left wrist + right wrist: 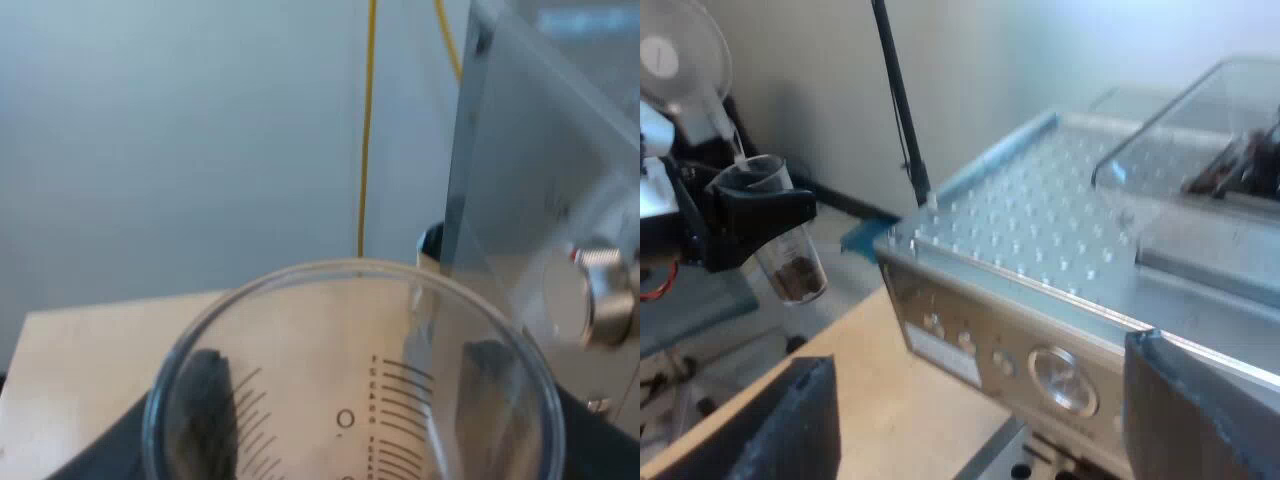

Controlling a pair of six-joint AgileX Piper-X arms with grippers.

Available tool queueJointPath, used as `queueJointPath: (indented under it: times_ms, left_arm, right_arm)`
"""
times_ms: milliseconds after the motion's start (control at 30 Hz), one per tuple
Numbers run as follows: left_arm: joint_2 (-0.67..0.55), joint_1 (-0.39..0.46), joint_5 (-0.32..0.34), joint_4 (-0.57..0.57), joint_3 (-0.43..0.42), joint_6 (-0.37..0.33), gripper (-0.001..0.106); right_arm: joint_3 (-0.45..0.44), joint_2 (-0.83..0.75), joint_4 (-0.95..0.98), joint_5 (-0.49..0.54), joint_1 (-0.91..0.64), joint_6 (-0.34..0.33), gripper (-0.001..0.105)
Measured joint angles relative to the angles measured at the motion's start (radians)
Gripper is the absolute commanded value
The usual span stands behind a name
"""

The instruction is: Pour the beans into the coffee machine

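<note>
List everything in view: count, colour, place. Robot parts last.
espresso machine: 1, silver, on the table
bean hopper: 1, clear, on the machine's top
gauge: 1, silver, on the machine's front
measuring glass: 1, clear with black markings, held beside the machine, apart from the hopper
beans: small heap, brown, at the glass's bottom
table: 1, light wood, under the machine
fan: 1, white, in the background beyond the left gripper
left gripper: 1, black, shut on the measuring glass
right gripper: 1, black, open, over the table at the machine's front
</note>
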Motion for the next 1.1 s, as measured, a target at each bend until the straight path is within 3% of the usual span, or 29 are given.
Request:
queueJointPath:
  times_ms: [367, 600, 800, 933, 1100]
  left_arm:
    - [-0.001, 0.000, 0.023, 0.096, -0.113, 0.000, 0.028]
    - [-0.003, 0.000, 0.081, 0.118, -0.216, 0.008, 0.028]
    - [-0.003, 0.000, 0.099, 0.118, -0.222, 0.008, 0.028]
    - [-0.003, 0.000, 0.117, 0.118, -0.222, 0.008, 0.028]
    - [-0.003, 0.000, 0.119, 0.120, -0.222, 0.008, 0.028]
  right_arm:
    - [-0.142, 0.078, 0.116, 0.004, 0.000, -0.003, 0.062]
    - [-0.311, 0.181, 0.170, 0.019, 0.000, -0.010, 0.062]
    - [-0.423, 0.233, 0.261, 0.067, 0.000, -0.045, 0.062]
    - [-0.444, 0.241, 0.293, 0.115, 0.000, -0.056, 0.062]
    - [-0.402, 0.241, 0.233, 0.127, 0.000, -0.091, 0.062]
